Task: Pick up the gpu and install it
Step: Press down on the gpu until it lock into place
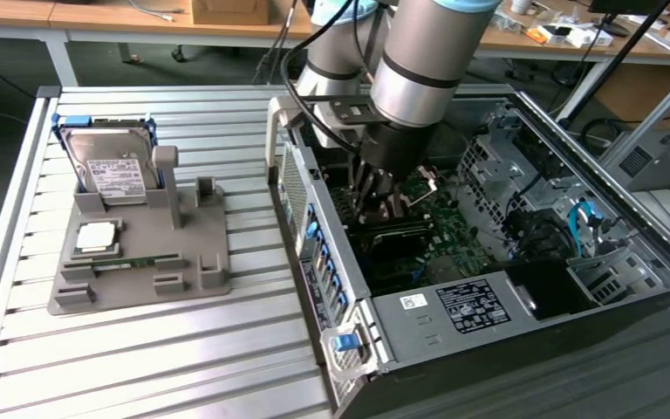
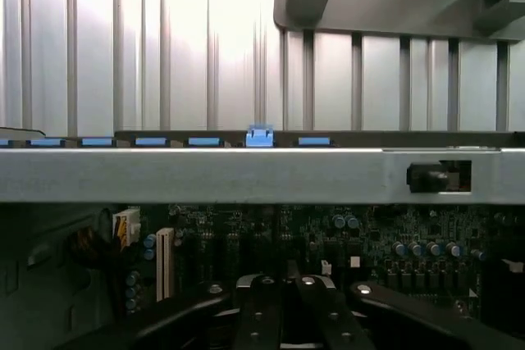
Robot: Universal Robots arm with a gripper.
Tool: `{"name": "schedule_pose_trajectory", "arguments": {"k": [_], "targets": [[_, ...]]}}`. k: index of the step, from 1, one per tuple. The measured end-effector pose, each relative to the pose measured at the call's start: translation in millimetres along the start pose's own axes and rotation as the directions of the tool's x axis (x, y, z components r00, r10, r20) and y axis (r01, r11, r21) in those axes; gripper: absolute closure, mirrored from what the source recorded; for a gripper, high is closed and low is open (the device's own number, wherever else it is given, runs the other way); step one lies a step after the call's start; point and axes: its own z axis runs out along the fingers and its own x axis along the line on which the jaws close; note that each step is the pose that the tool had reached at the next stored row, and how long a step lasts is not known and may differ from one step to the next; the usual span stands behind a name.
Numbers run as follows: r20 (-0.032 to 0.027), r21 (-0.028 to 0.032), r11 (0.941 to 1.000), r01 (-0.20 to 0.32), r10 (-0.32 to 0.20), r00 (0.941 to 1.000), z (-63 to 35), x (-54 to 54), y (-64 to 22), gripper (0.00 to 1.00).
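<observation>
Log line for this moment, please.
gripper: shut, low inside computer case | over motherboard | hard drive on holder

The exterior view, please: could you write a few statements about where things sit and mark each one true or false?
1. The gripper is down inside the open computer case. True.
2. The hard drive lies flat on the motherboard. False: it stands in the grey holder on the slatted table.
3. The memory stick lies on the grey holder. True.
4. The holder sits on the exterior view's right of the case. False: it sits on its left.
</observation>
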Motion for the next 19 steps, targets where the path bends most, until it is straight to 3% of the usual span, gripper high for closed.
{"name": "schedule_pose_trajectory", "arguments": {"k": [3,5,9,12,19], "targets": [[0.0,-0.0061,1.0,0.0,0.0,1.0,-0.5,0.1,-9.9,0.89],[0.0001,-0.0082,1.0,0.001,-0.001,1.0,-0.5,0.0,-11.5,0.89],[0.0,-0.0086,1.0,0.002,-0.002,1.0,0.5,-6.6,-11.6,0.89],[-0.0001,-0.0086,1.0,0.003,-0.003,1.0,3.1,-8.1,-7.1,0.89],[-0.0002,-0.0086,1.0,0.004,-0.004,1.0,15.2,-9.5,-4.0,0.89]]}}
